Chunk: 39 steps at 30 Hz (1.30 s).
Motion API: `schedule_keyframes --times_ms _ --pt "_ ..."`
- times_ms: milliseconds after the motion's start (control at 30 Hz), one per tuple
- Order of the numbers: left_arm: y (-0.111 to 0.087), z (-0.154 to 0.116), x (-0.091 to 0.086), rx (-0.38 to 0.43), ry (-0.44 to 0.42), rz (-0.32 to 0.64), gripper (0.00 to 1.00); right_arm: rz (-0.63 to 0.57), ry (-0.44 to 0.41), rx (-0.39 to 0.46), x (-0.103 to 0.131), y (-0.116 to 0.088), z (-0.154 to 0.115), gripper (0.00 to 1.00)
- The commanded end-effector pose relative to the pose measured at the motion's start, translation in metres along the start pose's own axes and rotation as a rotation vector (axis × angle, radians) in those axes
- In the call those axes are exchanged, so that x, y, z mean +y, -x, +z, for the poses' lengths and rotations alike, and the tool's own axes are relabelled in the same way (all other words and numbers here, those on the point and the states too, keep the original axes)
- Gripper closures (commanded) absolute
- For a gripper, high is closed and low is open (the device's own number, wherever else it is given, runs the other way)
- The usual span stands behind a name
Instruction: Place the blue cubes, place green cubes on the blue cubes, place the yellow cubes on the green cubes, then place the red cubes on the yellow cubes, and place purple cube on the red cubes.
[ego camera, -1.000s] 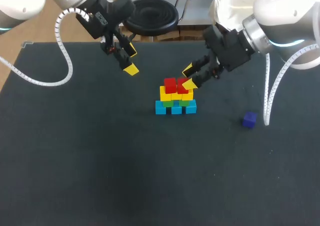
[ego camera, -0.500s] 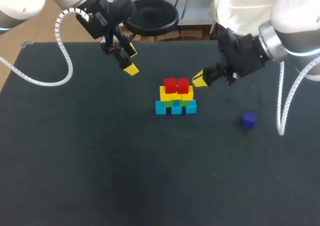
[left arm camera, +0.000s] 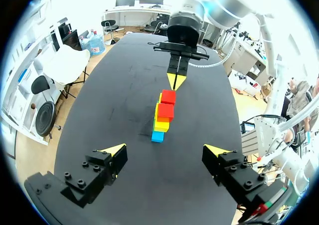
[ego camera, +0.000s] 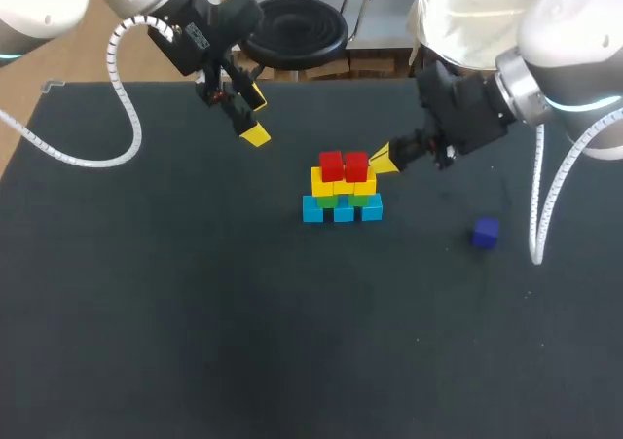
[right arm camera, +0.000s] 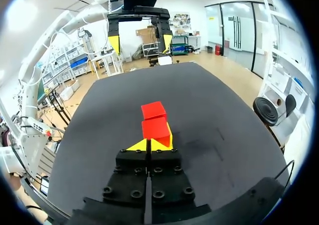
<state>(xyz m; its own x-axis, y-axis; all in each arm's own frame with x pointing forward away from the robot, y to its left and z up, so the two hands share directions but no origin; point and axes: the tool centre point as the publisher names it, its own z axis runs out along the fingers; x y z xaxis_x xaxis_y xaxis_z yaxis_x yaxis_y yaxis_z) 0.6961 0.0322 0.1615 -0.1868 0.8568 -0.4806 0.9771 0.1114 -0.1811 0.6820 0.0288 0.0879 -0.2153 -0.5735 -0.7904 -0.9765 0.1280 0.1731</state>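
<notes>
- The two red cubes [ego camera: 343, 165] sit free on the yellow cubes [ego camera: 343, 183]; this layer looks finished.
- Our right gripper [ego camera: 382, 159] has let go of them, drawn back and pressed its fingers together, holding nothing. Its tips are now just beside the right red cube.
- The purple cube [ego camera: 486, 233] lies alone on the table [ego camera: 195, 312], well apart; we judge it comes next.
- Our left gripper [ego camera: 255, 116] stays wide open and empty.
</notes>
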Motion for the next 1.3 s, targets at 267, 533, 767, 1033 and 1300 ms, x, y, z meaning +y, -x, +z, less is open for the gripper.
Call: schedule_keyframes --times_ms 267,533,767,1033,1300 --pt "-0.001 0.0 0.0 -0.003 0.002 0.002 0.0 -0.001 0.012 -0.005 -0.003 0.0 0.003 1.0" --pt "-0.001 0.0 0.0 -0.003 0.002 0.002 0.0 0.008 -0.005 -0.003 -0.003 -0.003 -0.004 1.0" --pt "-0.001 0.0 0.0 -0.003 0.002 0.002 0.0 0.011 -0.003 0.004 -0.006 -0.003 -0.001 1.0" --pt "-0.001 0.0 0.0 -0.003 0.002 0.002 0.0 0.012 0.015 0.005 -0.015 -0.007 0.005 1.0" --pt "-0.001 0.0 0.0 -0.003 0.002 0.002 0.0 0.014 0.026 0.003 -0.019 -0.007 0.008 1.0"
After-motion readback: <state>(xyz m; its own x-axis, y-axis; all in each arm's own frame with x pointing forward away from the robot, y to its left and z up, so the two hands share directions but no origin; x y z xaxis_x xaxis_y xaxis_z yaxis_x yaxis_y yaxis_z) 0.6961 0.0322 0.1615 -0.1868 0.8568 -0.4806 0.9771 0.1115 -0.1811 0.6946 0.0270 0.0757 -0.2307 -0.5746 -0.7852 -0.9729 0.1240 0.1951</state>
